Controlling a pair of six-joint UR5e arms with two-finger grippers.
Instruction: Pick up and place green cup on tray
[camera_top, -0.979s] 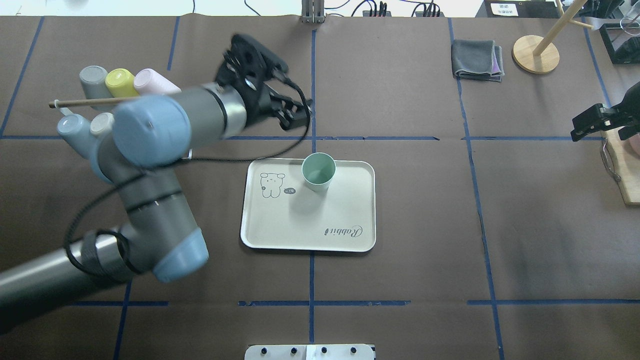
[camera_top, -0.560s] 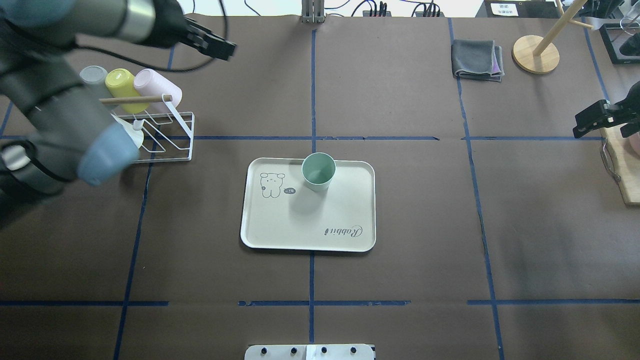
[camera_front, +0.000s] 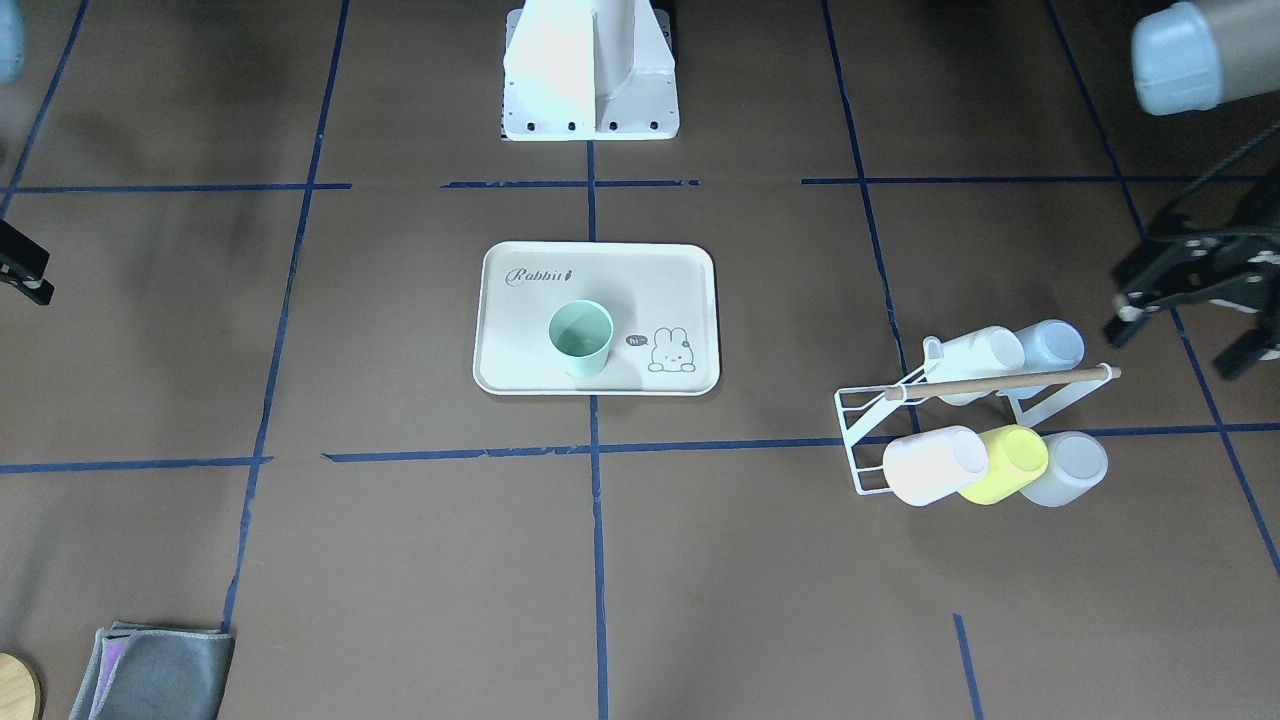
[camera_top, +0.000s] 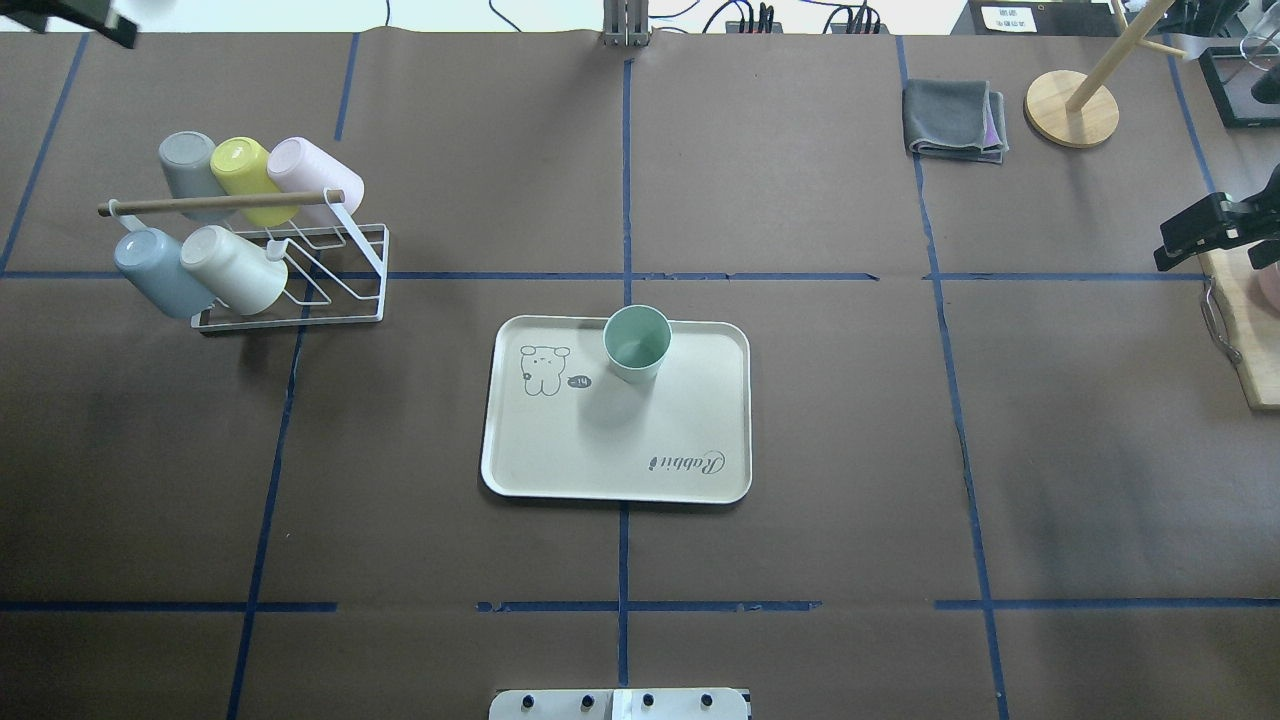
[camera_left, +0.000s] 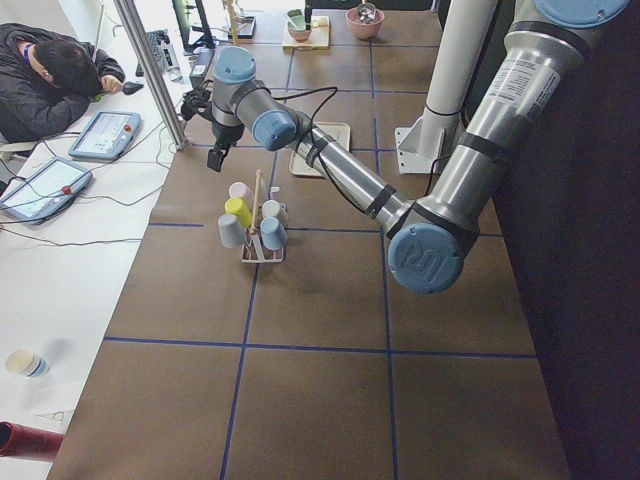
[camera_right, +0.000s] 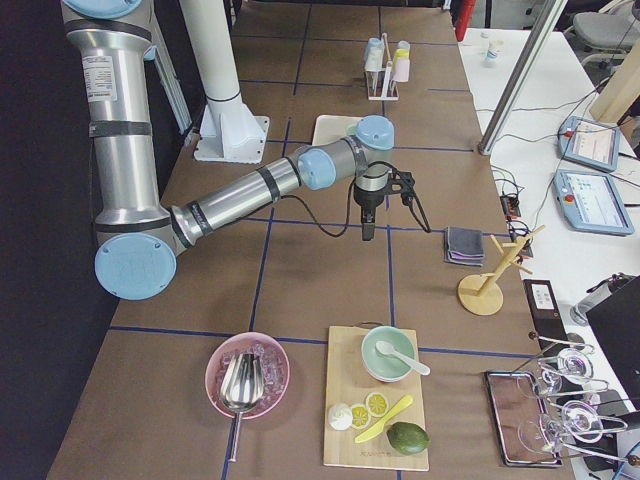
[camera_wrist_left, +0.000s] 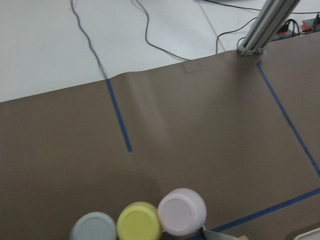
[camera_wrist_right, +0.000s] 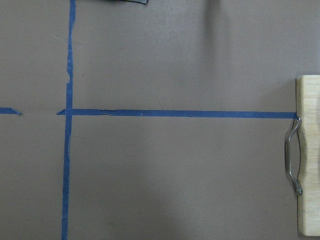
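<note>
The robot's left hand (camera_front: 1185, 320) hangs above the far left corner of the worktop (camera_top: 800, 420). Its fingers are spread apart and nothing sits between them. It is released and empty, high enough that nothing below can catch it.

Near this hand, on the side toward the middle of the worktop, stands a white wire rack (camera_top: 345, 270). Five pastel cups (camera_top: 235, 268) lie tilted on its pegs, bottoms outward, presumably stored to drain. One peg looks free.

Well apart from the left hand, past the rack, lies the tray (camera_top: 610, 470), flat at the centre where either arm could reach it. The green cup (camera_top: 637, 343) stands upright on it, mouth up. It sits just inside the tray's rim, on the edge farthest from the robot and beside the printed bunny. No hand touches it. Judging from this, the placement looks finished, with the left hand moving well clear so it cannot knock the cup.

The right hand (camera_top: 1195, 235) waits on the opposite side, equally far from the tray, above the edge of a wooden board (camera_top: 1245, 340). Its fingers are apart. It holds nothing visible.
</note>
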